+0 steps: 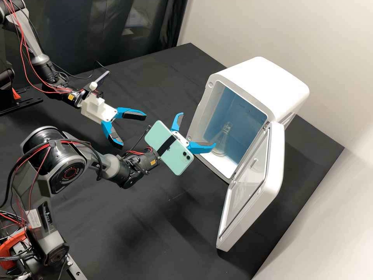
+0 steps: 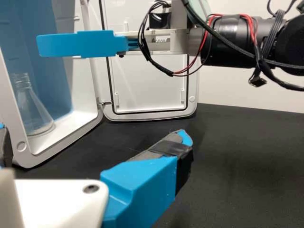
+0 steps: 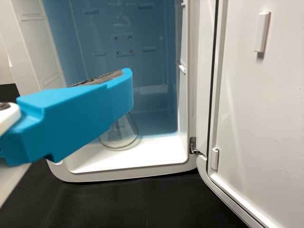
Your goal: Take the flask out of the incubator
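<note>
Flask [image 1: 224, 139]: clear glass and cone-shaped. It stands upright on the floor of the chamber inside the incubator and is well apart from both grippers. The left wrist view shows it [image 2: 28, 110] just behind the front rim. In the right wrist view a blue finger partly covers it [image 3: 119, 137].

Incubator [image 1: 268, 83]: a white box with a pale blue lining. It stands on the bench [image 1: 155, 221] near the wall, with its open side turned toward the arms.

Door [image 1: 258, 182]: swung wide open on its side hinge. Its inner face has a framed pane, and its lower corner is close to the bench edge.

Right gripper [image 1: 197, 130]: its fingers are spread wide and hold nothing. It is level with the mouth of the incubator, directly in front of the flask. The lower fingertip is beside the front rim, but I cannot tell whether it crosses into the chamber.

Left gripper [image 1: 133, 129]: its fingers are also spread and hold nothing. It hangs above the bench behind the right gripper, farther from the incubator. Its own blue finger [image 2: 147, 178] has a dark pad at the tip.

Phone [image 1: 171, 149]: mint green, strapped by a black band to the right arm's wrist just behind its gripper.
</note>
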{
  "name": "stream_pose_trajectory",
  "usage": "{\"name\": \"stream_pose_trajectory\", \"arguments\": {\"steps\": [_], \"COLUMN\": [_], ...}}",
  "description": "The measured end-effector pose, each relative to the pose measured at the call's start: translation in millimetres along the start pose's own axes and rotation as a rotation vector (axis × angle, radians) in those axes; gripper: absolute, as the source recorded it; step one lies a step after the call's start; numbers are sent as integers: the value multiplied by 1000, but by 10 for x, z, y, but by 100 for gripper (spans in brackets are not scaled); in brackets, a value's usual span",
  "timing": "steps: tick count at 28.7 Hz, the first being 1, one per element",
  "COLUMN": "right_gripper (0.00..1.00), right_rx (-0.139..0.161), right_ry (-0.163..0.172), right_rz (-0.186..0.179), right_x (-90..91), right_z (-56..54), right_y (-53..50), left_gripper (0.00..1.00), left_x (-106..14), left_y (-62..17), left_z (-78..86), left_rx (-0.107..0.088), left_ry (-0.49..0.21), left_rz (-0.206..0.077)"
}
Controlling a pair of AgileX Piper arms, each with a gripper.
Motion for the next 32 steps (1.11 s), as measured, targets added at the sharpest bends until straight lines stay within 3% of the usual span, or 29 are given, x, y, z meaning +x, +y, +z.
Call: {"name": "stream_pose_trajectory", "arguments": {"steps": [5,13,21,27,32], "right_gripper": [100,100,100,100,100], "right_rx": [2,5,4,13,11], "right_ry": [0,13,-82,-117,-122], "right_rz": [0,13,-10,0,1], "right_x": [0,22,221,376,504], "right_z": [0,31,397,511,542], "right_y": [0,-28,-169,-179,-195], "left_gripper": [100,100,100,100,100], "left_x": [-4,-10,-17,-17,-17], "left_y": [13,12,26,26,26], "left_z": [-59,-83,-79,-79,-79], "left_rx": [-12,-8,-8,-8,-8], "left_ry": [10,13,12,12,12], "left_rz": [2,0,4,4,4]}}
